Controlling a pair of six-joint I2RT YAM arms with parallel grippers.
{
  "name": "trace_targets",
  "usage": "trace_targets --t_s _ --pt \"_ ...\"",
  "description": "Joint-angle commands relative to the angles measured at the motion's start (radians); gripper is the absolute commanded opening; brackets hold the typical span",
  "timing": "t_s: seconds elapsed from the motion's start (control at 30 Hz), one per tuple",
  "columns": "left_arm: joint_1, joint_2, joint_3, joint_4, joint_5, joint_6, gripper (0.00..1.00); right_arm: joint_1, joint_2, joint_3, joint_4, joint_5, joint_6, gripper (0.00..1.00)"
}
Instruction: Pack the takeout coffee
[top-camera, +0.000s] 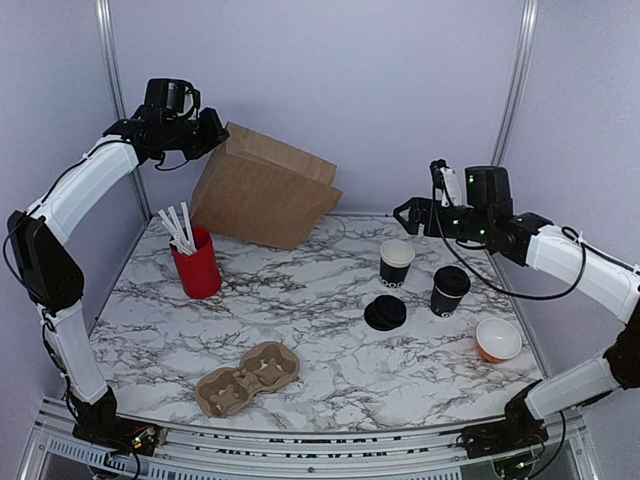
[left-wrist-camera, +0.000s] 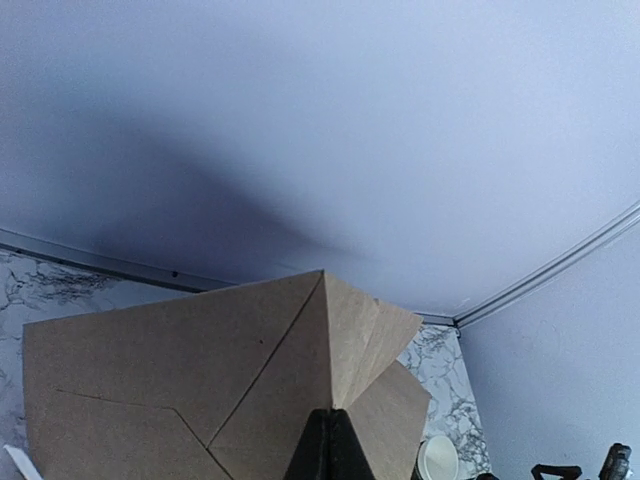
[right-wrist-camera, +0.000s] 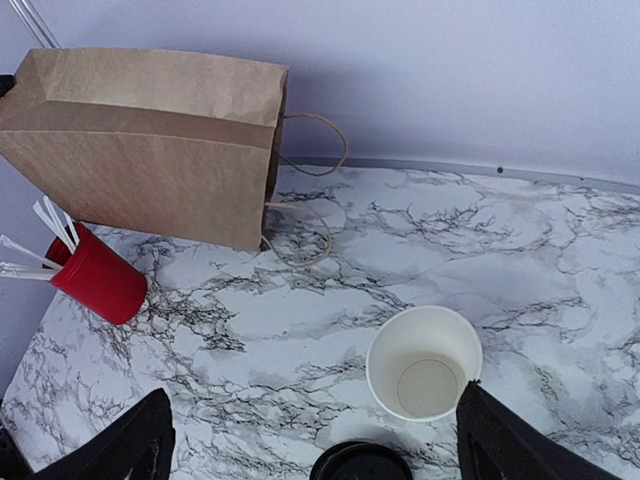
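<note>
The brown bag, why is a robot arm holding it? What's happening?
The left tool is shut on the top edge of the brown paper bag, holding it tipped at the back. The right tool hangs open above the open cup. The lidded takeout coffee sits on the table, not packed yet.

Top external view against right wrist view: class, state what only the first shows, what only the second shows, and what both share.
Only top external: the cardboard cup carrier, the orange cup, and the left gripper at a top corner of the brown paper bag. Only right wrist: the inner bottom of the open cup and the bag's twine handles, clearly. Both: the bag, the red cup of white sticks, the open cup. The black rim at the wrist view's bottom edge may be the lidded black cup or the loose lid; cannot tell.
</note>
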Motion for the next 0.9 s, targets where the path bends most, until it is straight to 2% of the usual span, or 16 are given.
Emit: trace_targets --t_s 0.0,0.17,0.5,0.73,0.87 --pt "0.009 -0.053 0.054 0.032 0.114 -0.009 0.00 -0.016 0.029 0.013 0.107 -0.126 -0.065 0.95" --pt "0.010 -0.077 0.080 0.032 0.150 -0.019 0.00 -0.034 0.067 -0.011 0.203 -0.129 -0.112 0.95" --pt "0.013 -0.083 0.074 0.028 0.194 -0.027 0.00 -0.025 0.284 0.097 0.331 -0.298 -0.122 0.92" --pt "0.018 -0.089 0.097 0.028 0.245 -0.058 0.00 -0.033 0.363 0.134 0.312 -0.291 -0.192 0.92" --pt "0.019 -0.096 0.098 0.033 0.268 -0.071 0.00 -0.036 0.404 0.134 0.339 -0.322 -0.191 0.87"
